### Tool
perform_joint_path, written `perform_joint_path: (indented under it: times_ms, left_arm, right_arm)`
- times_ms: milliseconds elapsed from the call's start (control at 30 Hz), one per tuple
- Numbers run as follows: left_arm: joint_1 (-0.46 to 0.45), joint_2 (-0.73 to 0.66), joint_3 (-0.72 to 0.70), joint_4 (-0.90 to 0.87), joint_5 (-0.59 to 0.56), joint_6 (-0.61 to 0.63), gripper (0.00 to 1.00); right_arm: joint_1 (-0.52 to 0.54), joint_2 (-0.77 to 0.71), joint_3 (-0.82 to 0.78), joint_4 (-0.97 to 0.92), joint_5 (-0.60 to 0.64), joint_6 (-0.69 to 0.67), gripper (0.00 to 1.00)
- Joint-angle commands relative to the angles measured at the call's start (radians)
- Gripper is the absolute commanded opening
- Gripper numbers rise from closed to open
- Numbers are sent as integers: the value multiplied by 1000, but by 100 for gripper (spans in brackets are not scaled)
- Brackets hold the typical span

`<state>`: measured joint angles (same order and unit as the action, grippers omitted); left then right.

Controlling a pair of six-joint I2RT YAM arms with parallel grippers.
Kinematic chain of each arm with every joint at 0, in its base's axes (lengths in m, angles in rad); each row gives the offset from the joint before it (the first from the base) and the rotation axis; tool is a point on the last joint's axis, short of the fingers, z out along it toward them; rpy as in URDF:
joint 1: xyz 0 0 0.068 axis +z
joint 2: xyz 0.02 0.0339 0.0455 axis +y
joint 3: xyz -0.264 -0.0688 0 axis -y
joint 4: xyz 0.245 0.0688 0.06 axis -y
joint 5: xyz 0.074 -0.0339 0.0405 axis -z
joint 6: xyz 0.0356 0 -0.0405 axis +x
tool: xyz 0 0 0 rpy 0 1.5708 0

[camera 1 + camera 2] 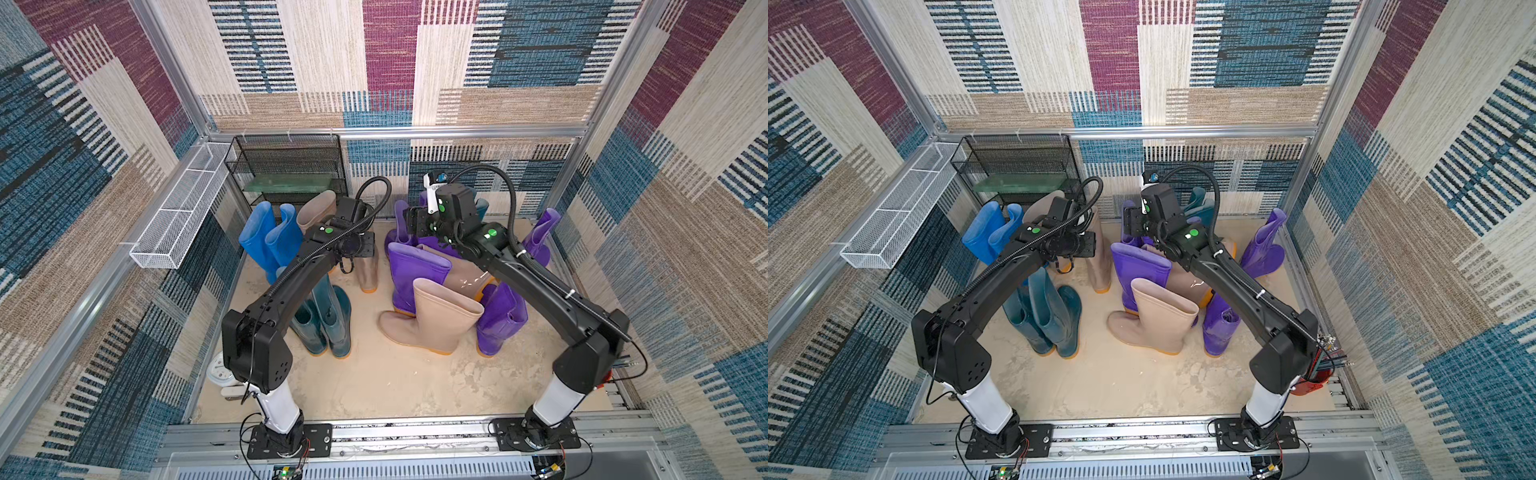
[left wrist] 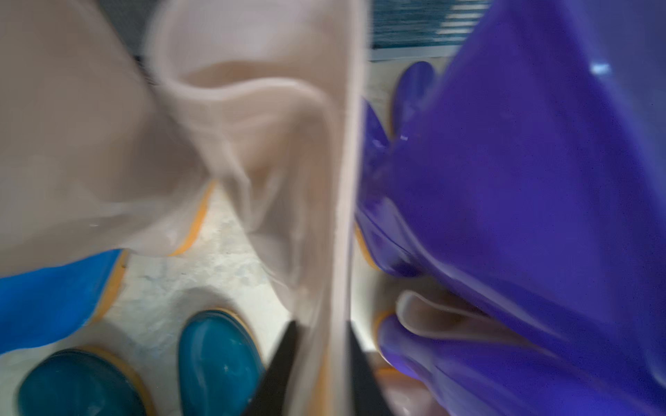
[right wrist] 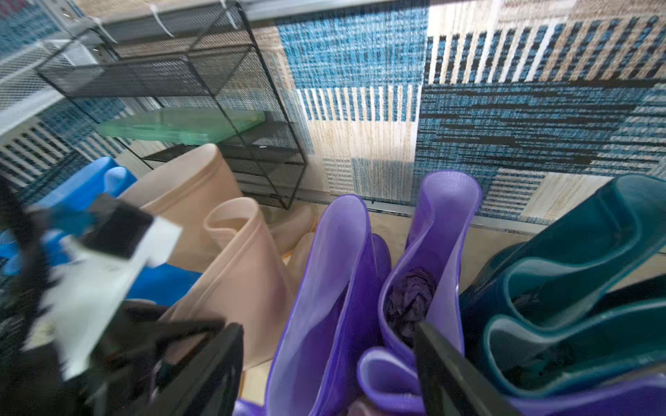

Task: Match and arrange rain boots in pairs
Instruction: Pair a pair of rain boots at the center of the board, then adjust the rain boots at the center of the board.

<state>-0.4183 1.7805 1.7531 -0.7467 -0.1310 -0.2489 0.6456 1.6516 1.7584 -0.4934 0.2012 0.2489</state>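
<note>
Carpet-tile walls [image 1: 390, 62] in blue, plum and oatmeal boxed in a sandy floor [image 1: 395, 386], which lay bare along the bottom of both top views. Just above that strip, left of centre, a teal pair [image 1: 328, 328] stood side by side, apparently already matched. Right of centre a short beige boot [image 1: 436, 320] stood alone with purple boots [image 1: 498, 320] crowded against it, seemingly unsorted. Higher, at mid-frame, the left gripper [image 2: 322, 371] was clamped on the top of a tall beige boot [image 1: 369, 272], a black finger on either side of the thin shaft wall. I judged that hold suited to dragging it toward the other tall beige boot [image 1: 318, 208], which stood beside the bright blue pair [image 1: 266, 237] at the left. The right gripper [image 3: 328, 326] hung with jaws well apart over a purple shaft [image 3: 324, 288], gripping nothing. At the top stood a black mesh shelf [image 1: 286, 166] holding a green tray [image 1: 286, 183], with a white mesh basket [image 1: 183, 208] on the left rail. In both top views the wrists partly hid both grippers, and the dark teal boots [image 3: 576, 288] by the back wall were mostly covered. The left wrist view was blurred, and how many purple boots stood in the cluster could not be counted.
</note>
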Motion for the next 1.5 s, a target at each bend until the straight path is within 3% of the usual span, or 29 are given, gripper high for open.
perform_joint_path:
  times_ms: [0,167,333,833,967,1067,1267,1400,1467]
  left_arm:
    - [36,61,75,-15,-133,111,0]
    - [99,140,207,-42,-179,221,0]
    - [135,155,243,-63,-245,305,0]
    - [130,-9,27,-23,-177,111,0]
    - [125,-21,70,-72,-133,91,50]
    - [114,-56,107,-90,-90,86,66]
    - [33,-57,277,-173,15,62,70]
    - [-65,29,379,-203,133,23,71]
    - [-114,85,417,-204,132,10,75]
  right_arm:
    - [14,-99,-93,109,22,-29,80]
    - [18,-275,-329,297,-3,-44,85]
    - [6,-328,-386,291,-11,-29,86]
    - [-2,-329,-402,270,-28,-24,86]
    - [1,-311,-368,215,21,-43,87]
    - [-13,-323,-352,201,43,-54,90]
    - [-89,-269,-279,132,8,-59,88]
    - [-124,-238,-272,122,-6,-46,86]
    - [-145,-227,-273,117,-19,-37,87]
